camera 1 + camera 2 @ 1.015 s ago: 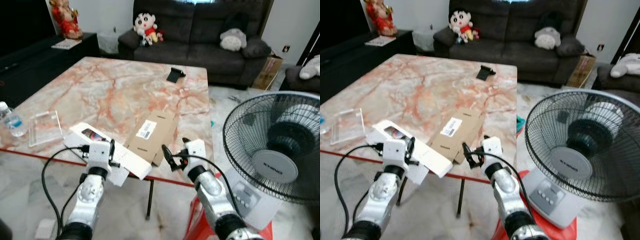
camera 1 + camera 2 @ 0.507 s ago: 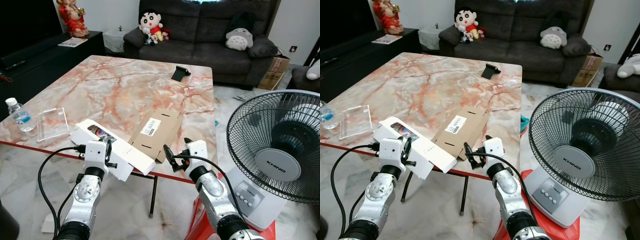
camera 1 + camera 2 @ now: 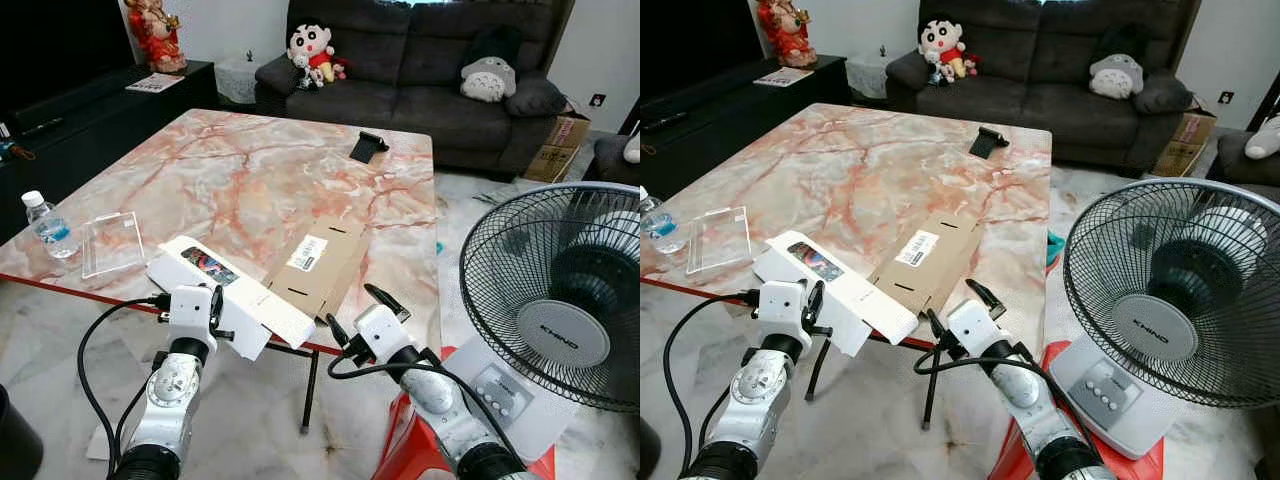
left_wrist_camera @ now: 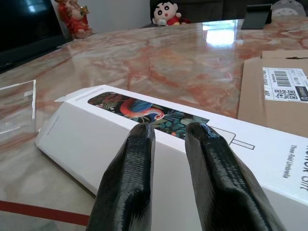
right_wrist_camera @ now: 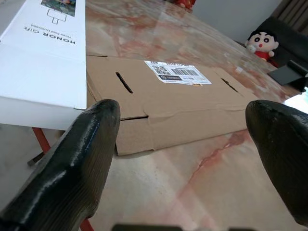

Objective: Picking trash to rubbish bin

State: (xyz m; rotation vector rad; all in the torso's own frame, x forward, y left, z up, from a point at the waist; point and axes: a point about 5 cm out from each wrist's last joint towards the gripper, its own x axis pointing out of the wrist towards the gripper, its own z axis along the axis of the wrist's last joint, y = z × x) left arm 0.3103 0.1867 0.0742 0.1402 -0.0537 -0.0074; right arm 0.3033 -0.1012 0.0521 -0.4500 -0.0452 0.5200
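Surface (image 3: 250, 170): one, marble-patterned in pink and white, with a red strip along its near edge.

White box (image 3: 230, 290): one, long, printed with a bird picture on its lid. It lies at the near edge of the surface, one end jutting out past that edge.

Flattened cardboard box (image 3: 320, 262): one, brown, with one white barcode label. It lies flat near the near edge, just beside the white box, and the two overlap at one corner.

My left end effector (image 4: 168, 132): its two fingers stand close together with a narrow gap, tips at the white box's near side. I cannot tell whether they press it.

My right end effector (image 5: 183, 125): fingers spread wide apart, gripping nothing, level with the near edge in front of the flattened cardboard box.

Clear plastic tray (image 3: 112, 229): one, near the left edge.

Water bottle (image 3: 45, 223): one, at the left edge beside the tray.

Black phone stand (image 3: 368, 147): one, near the far edge.

Electric fan (image 3: 565, 310): one, off the right edge, standing on a red stool (image 3: 410, 455).

Sofa (image 3: 430, 60): one, dark, beyond the far edge, carrying two plush toys.
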